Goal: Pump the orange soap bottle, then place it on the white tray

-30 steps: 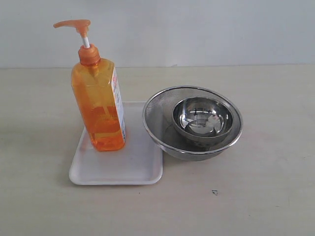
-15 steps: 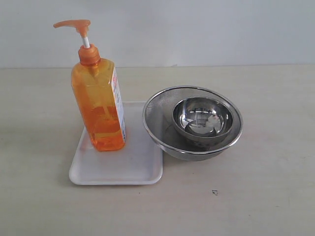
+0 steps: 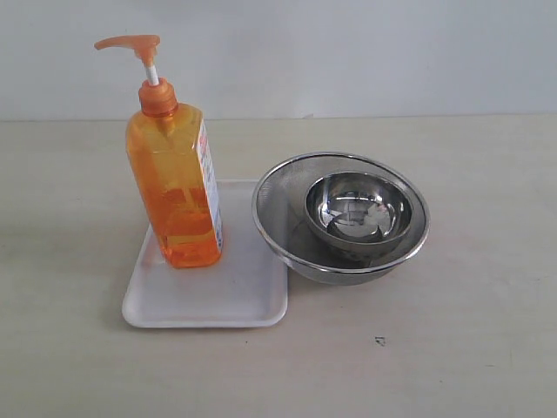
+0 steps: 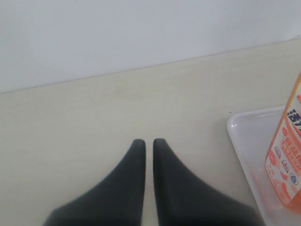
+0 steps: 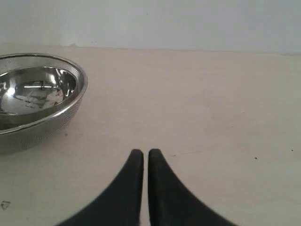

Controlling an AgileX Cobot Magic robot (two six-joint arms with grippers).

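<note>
The orange soap bottle [image 3: 174, 183] stands upright on the white tray [image 3: 218, 296], toward the tray's back left part, its orange pump head raised. Neither arm shows in the exterior view. In the left wrist view my left gripper [image 4: 149, 141] is shut with nothing in it, over bare table, apart from the tray [image 4: 249, 155] and the bottle [image 4: 287, 165] at the frame's edge. My right gripper [image 5: 141, 152] is shut and empty too, above bare table well off from the steel bowls [image 5: 33, 94].
Two nested steel bowls [image 3: 348, 218] sit right beside the tray, the outer mesh rim touching or nearly touching the tray's edge. A white wall rises behind the table. A small dark speck [image 3: 379, 340] lies on the table in front of the bowls.
</note>
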